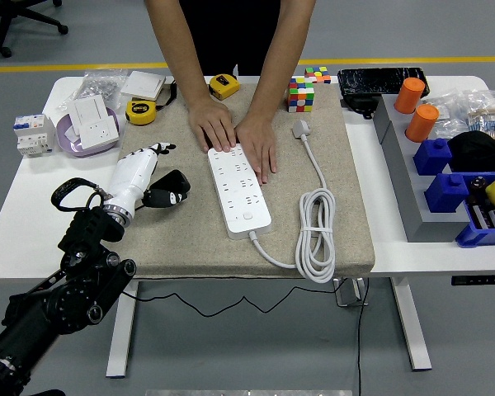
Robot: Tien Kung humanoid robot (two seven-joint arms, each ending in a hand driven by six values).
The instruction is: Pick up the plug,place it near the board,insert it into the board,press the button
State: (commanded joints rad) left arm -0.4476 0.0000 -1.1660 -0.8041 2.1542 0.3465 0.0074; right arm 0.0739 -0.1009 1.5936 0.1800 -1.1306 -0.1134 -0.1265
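The white power strip (pixel 240 188) lies lengthwise on the beige mat (pixel 173 239), its button (pixel 246 217) near the close end. Its grey plug (pixel 301 128) rests unplugged on the mat at the upper right, and the white cable (pixel 314 239) runs down into a coil beside the strip. A person's two hands (pixel 260 144) lie flat on the strip's far end. My left hand (pixel 161 175) hovers over the mat left of the strip, a short gap away. Its fingers are relaxed and hold nothing. My right arm is out of sight.
A Rubik's cube (pixel 299 93) and two tape measures (pixel 139 111) sit at the mat's far edge. Sockets and a purple dish (pixel 87 128) stand at the far left. A grey tray (pixel 412 181), orange cylinders (pixel 421 121) and blue bins (pixel 462 194) fill the right side.
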